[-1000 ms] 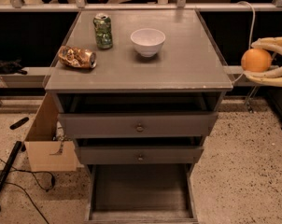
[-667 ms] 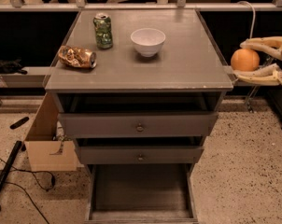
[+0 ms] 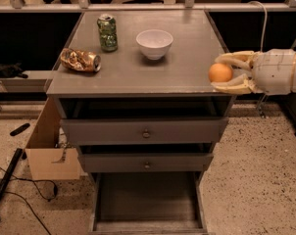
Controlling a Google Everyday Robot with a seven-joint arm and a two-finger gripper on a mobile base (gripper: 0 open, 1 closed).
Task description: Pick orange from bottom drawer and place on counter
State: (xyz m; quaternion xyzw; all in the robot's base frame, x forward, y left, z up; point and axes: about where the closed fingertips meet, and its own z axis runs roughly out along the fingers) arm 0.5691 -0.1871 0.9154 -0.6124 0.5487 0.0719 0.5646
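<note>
The orange (image 3: 220,73) is held between the pale fingers of my gripper (image 3: 225,73), which reaches in from the right. The gripper is shut on the orange over the right edge of the counter (image 3: 138,67), near its front right corner. The bottom drawer (image 3: 147,199) is pulled open at the foot of the cabinet and its dark floor shows nothing in it.
On the counter stand a green can (image 3: 107,32), a white bowl (image 3: 154,43) and a shiny gold-brown crushed can (image 3: 80,60). Two shallower drawers (image 3: 145,130) with round knobs sit slightly open. A cardboard box (image 3: 49,148) and cables (image 3: 20,190) lie left on the floor.
My gripper has carried the orange leftward from beside the cabinet to over the counter's right edge.
</note>
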